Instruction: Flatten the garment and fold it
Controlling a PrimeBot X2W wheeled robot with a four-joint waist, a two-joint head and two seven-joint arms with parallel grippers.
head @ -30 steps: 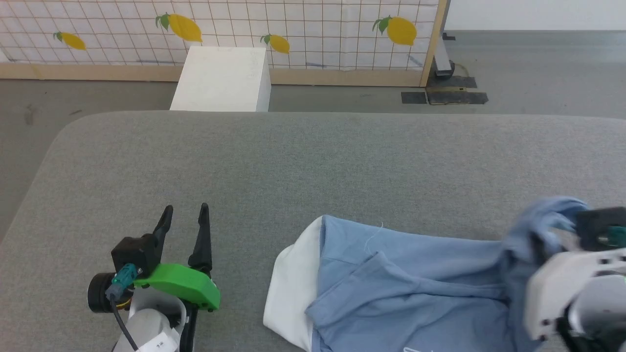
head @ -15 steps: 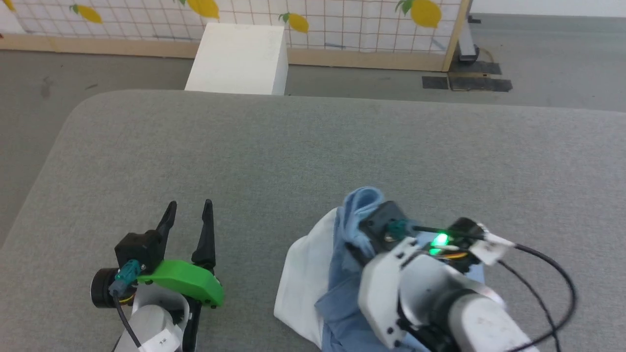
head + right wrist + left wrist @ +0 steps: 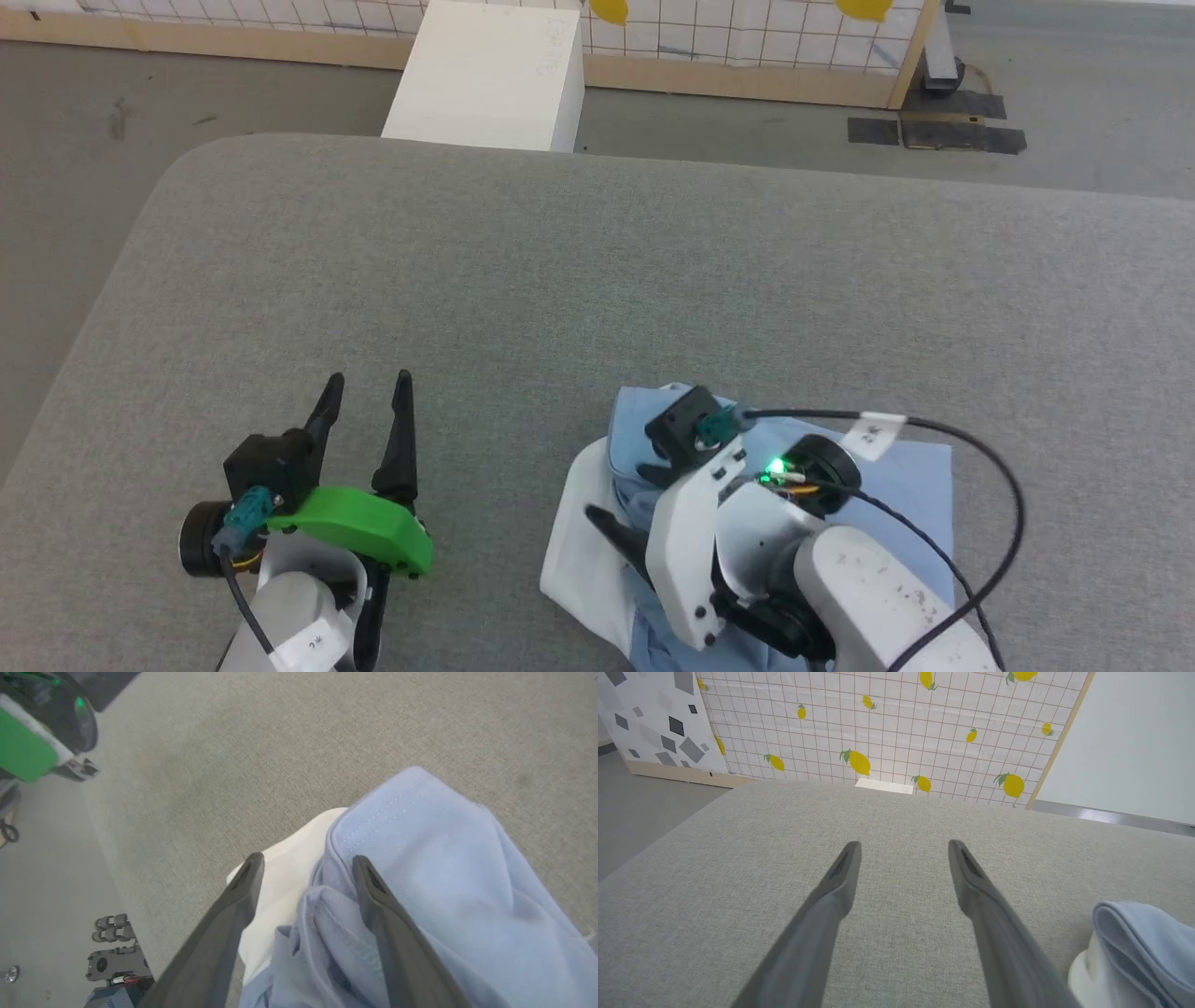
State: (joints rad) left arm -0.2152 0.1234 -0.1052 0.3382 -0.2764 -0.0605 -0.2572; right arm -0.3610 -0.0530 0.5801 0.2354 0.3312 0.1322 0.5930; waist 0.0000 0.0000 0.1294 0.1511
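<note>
The garment (image 3: 901, 476) lies folded over itself at the near right of the grey table (image 3: 597, 280), light blue with a white panel (image 3: 571, 551) sticking out on its left. My right gripper (image 3: 616, 490) hovers over that left edge, open. In the right wrist view its fingers (image 3: 233, 905) straddle the seam between the white panel and the stitched blue hem of the garment (image 3: 420, 858), gripping nothing. My left gripper (image 3: 369, 383) hovers open over bare table to the left, apart from the cloth. In the left wrist view, the left gripper (image 3: 903, 844) is empty, with the garment (image 3: 1134, 933) at lower right.
A white box (image 3: 485, 75) stands on the floor beyond the table's far edge. Behind it runs a lemon-print tiled panel (image 3: 887, 723) with a wooden base. Black floor plates (image 3: 934, 131) lie at the far right. The table's rounded left corner (image 3: 177, 177) is well ahead of my left arm.
My right gripper swept left across the garment carrying a blue fold, laid it over the left side and opened. The head camera tilted downward. The left arm stayed still.
</note>
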